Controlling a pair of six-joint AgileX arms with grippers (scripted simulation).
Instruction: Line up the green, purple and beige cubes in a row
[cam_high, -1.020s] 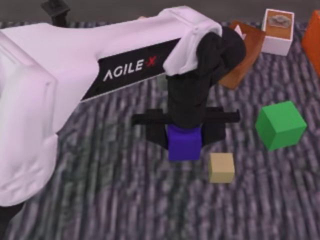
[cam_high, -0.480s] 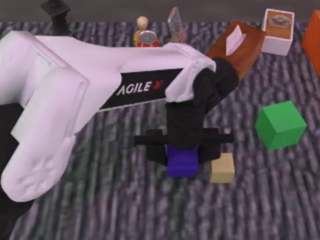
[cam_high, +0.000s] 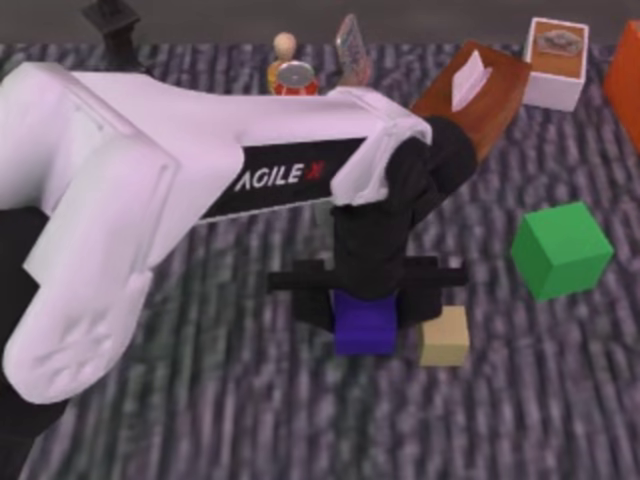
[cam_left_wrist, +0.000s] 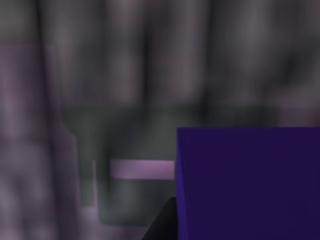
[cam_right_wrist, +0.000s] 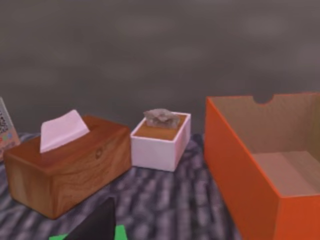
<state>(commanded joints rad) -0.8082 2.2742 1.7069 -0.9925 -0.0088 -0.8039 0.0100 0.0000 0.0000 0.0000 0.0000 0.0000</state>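
Note:
My left gripper (cam_high: 365, 300) reaches down over the table's middle, shut on the purple cube (cam_high: 365, 330), with a dark finger on each side of it. The left wrist view shows that cube (cam_left_wrist: 250, 185) at its lower right, and one finger (cam_left_wrist: 161, 222) lies against its edge. The small beige cube (cam_high: 445, 336) sits just right of the purple one, a narrow gap between them. The larger green cube (cam_high: 560, 250) stands apart, farther right and back. My right arm is outside the top view; a dark part of the right gripper (cam_right_wrist: 97, 222) shows above a sliver of green cube (cam_right_wrist: 121, 233).
Along the back stand a brown tissue box (cam_high: 480, 85), a white box with a picture top (cam_high: 555, 65), an open orange box (cam_high: 628, 80), a small toy figure (cam_high: 288, 65) and a card (cam_high: 350, 50). My left arm's white body reaches across part of the table's left half.
Over the last second my left arm came forward and down with the purple cube, bringing it level with the beige cube and uncovering the toy and card. Nothing has moved in the last half second.

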